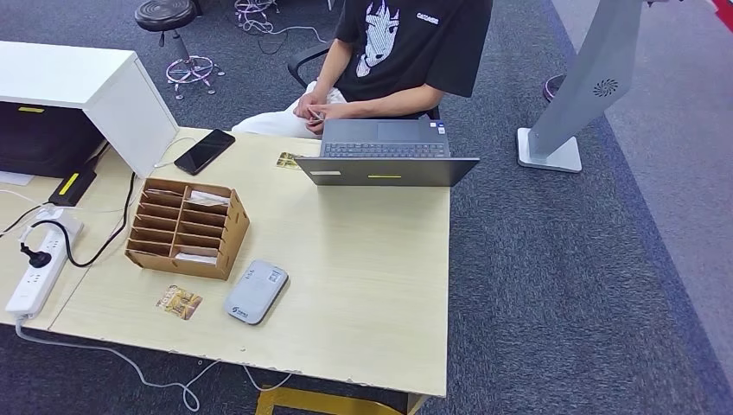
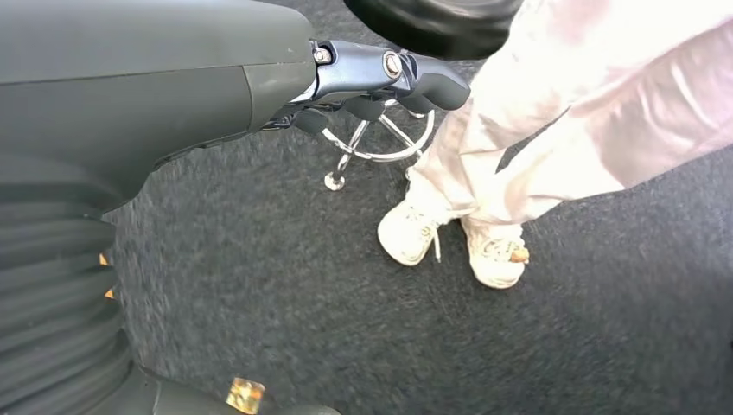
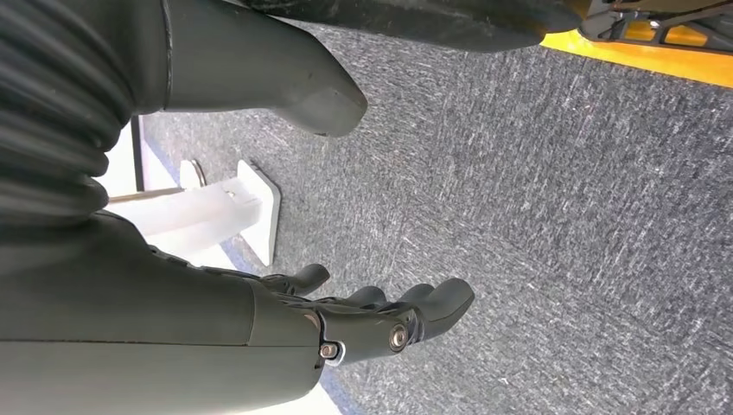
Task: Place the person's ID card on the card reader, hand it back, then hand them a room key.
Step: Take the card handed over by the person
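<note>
- Left hand: hangs over carpet, fingers loosely apart, holding nothing.
- Right hand: likewise empty, fingers apart.
- Card reader: on the table, at 4 o'clock of the cardboard organizer.
- Person's hands: at 12 o'clock, fingering a small card-like item, unclear.

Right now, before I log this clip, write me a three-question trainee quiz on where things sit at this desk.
1. True or false: the card reader lies on the table between the wooden organizer and the table's near edge.
2. What does the seated person hold in their hands: A) a phone, B) a small card-like item, C) a cup?
3. Fill in: the black phone lies beside the white ____.

Key
1. True.
2. B, though it is too small to identify as the ID card.
3. Cabinet.

The left hand and right hand hang over the carpet, holding nothing.
</note>
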